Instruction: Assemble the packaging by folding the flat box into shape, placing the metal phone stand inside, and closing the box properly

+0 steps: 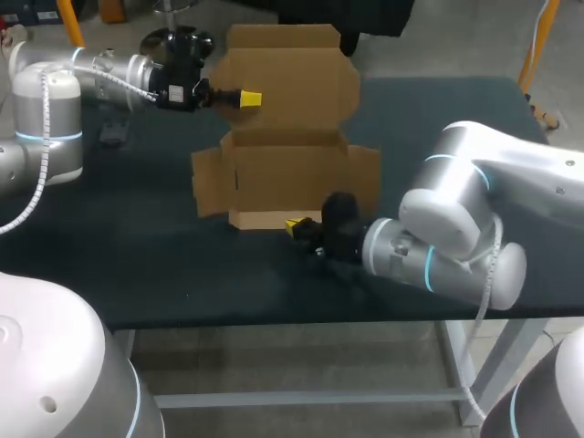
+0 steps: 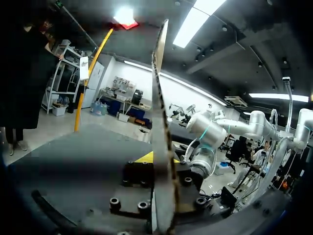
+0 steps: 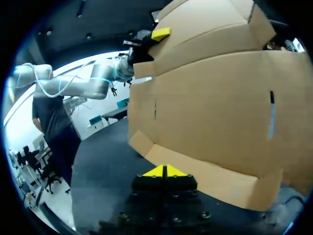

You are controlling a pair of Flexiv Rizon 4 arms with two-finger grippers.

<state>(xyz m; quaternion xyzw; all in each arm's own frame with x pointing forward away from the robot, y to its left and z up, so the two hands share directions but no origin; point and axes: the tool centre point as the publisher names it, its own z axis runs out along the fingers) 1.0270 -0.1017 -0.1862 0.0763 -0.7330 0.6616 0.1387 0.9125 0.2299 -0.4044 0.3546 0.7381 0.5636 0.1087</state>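
**Fig. – Box-folding stage, three views.** In the head view, a brown cardboard box (image 1: 292, 173), partly folded, is shown at centre frame on the dark table (image 1: 137, 265). Its lid panel (image 1: 287, 73) is held up at upper centre. Side flaps (image 1: 208, 187) are spread to L and R at mid-frame, and a pale front flap (image 1: 265, 219) lies low along the near edge. The left arm (image 1: 55, 109) is brought in from the upper left of the frame, w/ the left tool (image 1: 248, 98) set at the lid panel's L edge. In the left wrist view the panel is seen edge-on, running upright between the fingers, w/ yellow showing on either side of the card. The left tool is thus read as clamped on the lid panel. The right arm (image 1: 456, 228) is brought in from the R of the frame, w/ the right tool (image 1: 297, 225) placed at lower centre, at the R end of the front flap. In the right wrist view its two yellow tips are seen close together w/ a thin gap between them. The front flap lies at the tips; contact cannot be told. Beyond it the box wall rises, and the left tool's yellow tip is seen on the lid panel's edge.
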